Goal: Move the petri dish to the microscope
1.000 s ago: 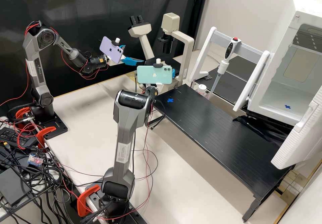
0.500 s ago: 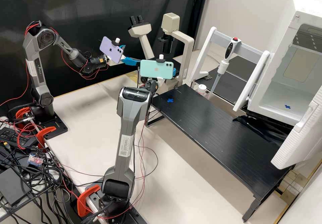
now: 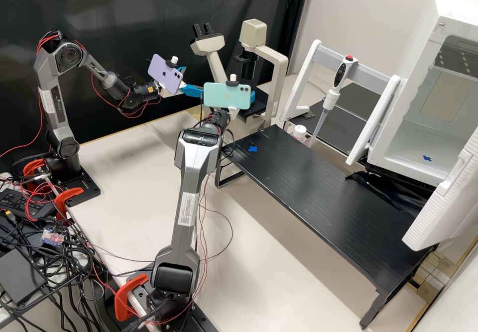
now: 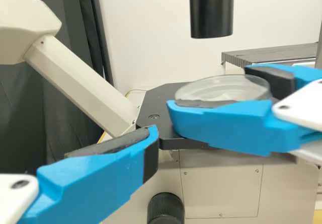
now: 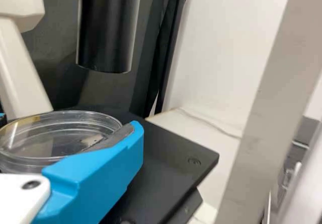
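My left gripper [image 3: 191, 79] is open beside the microscope [image 3: 219, 65], its blue fingers spread and empty. My right gripper [image 3: 253, 95], half hidden behind its teal phone, is at the stage. In the left wrist view, one finger of the left gripper [image 4: 146, 141] shows low down; farther off, the right gripper [image 4: 211, 88] holds the clear petri dish [image 4: 221, 85] between its pads, over the black stage [image 4: 151, 110]. The right wrist view has the dish [image 5: 55, 133] against a finger [image 5: 95, 173] above the stage [image 5: 181, 153]. Contact between dish and stage, I cannot tell.
The black objective tube [image 4: 211, 10] hangs over the stage. A low black platform [image 3: 318, 197] stands at the microscope's right, with a pipette [image 3: 331, 93] on a rack and an open white chamber [image 3: 428, 118] behind it.
My right arm has shifted away from its base, deeper along the microscope, then a little leftward in the high view. The left arm has kept still.
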You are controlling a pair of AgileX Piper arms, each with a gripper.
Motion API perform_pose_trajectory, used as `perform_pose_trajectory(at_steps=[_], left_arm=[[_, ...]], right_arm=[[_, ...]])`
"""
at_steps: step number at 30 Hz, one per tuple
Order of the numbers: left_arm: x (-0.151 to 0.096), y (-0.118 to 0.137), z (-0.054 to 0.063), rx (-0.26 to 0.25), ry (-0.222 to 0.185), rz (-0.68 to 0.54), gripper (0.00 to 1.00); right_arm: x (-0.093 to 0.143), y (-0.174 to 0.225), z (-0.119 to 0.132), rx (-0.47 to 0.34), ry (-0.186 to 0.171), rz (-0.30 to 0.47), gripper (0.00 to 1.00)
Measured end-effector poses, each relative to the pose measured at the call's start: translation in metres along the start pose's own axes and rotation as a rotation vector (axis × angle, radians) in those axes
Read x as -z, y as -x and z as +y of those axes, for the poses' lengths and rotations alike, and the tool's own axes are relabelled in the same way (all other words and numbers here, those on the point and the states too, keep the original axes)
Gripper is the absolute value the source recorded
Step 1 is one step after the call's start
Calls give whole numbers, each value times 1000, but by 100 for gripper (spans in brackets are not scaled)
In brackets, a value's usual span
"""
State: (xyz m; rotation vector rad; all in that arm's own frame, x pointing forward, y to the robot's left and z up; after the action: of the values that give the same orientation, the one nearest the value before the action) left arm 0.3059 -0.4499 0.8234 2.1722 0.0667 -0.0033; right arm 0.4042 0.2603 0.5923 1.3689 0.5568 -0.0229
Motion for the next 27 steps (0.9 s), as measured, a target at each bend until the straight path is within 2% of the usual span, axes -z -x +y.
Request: perform_pose_trajectory(at_steps=[2,3,7,8,11,14,18,23,27], left_arm=[[0,0,0,0,0,0,100],[0,0,0,0,0,0,100],[0,0,0,0,0,0,100],[0,0,0,0,0,0,100],[0,0,0,0,0,0,100],[0,0,0,0,0,0,100],[0,0,0,0,0,0,100],[0,0,0,0,0,0,100],[0,0,0,0,0,0,100]], right_arm=[[-2,-8,-4,5,-10,-16,0],[-3,-11,-5,-1,-29,-21,0],[1,-20,-7,9,-25,-17,0],[2,-23,-7,13,-24,-14,100],[4,-29,-8,21,-5,-11,100],[-12,-34,-4,-5,-26,-54,100],[-23,-38,5,-37,-25,-88,100],[-26,-38,7,-41,-3,-98,100],[-26,-38,8,-43,-5,-100,100]])
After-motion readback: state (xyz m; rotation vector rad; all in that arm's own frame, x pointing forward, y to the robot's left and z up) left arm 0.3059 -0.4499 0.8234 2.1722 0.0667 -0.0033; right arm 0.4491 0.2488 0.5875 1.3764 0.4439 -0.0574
